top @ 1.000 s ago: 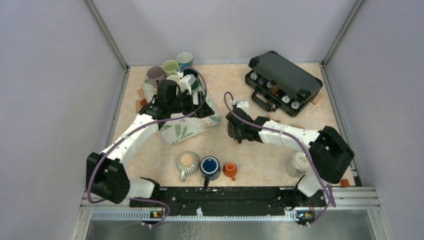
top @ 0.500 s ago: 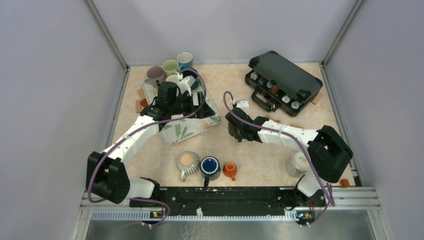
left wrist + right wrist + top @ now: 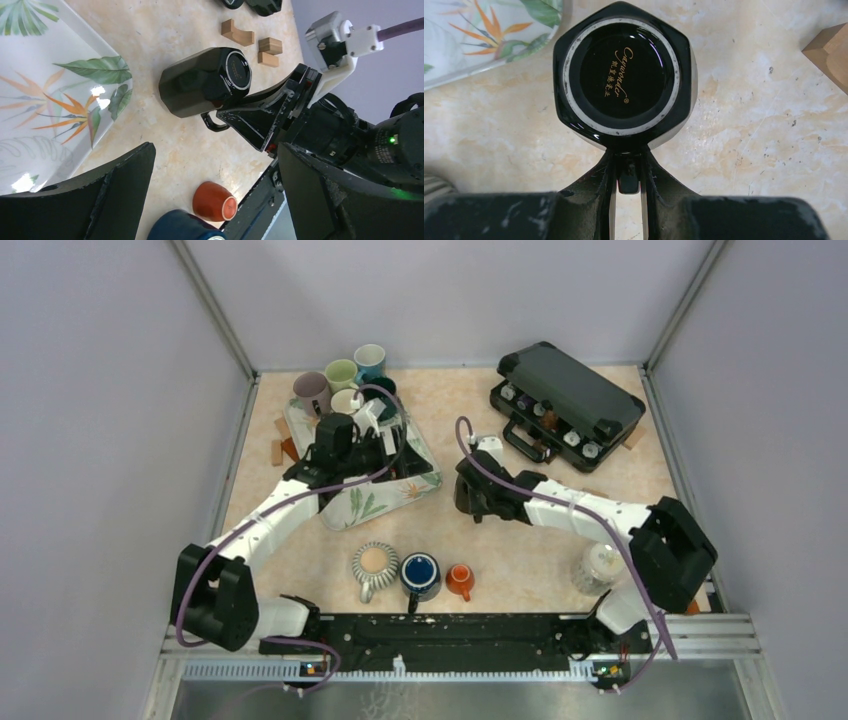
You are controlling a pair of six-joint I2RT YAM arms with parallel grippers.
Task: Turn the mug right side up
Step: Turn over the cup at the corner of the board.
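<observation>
Marbled beige tabletop (image 3: 764, 115), grey walls around.

Item: black hexagonal mug (image 3: 624, 75). It is inverted, its glazed base with gold lettering uppermost. It sits over bare table just beside the leaf-print tray (image 3: 60, 55), handle turned toward the right arm.

Right gripper (image 3: 628, 172): nearly closed, clenched on the handle with one finger either side. This looks like the chosen hold because the handle gives leverage for rolling the mug over. Whether the mug has left the table cannot be told.

Left gripper (image 3: 215, 150): spread wide, grasping nothing, hovering near the tray edge, probably to keep clear of the turn.
</observation>
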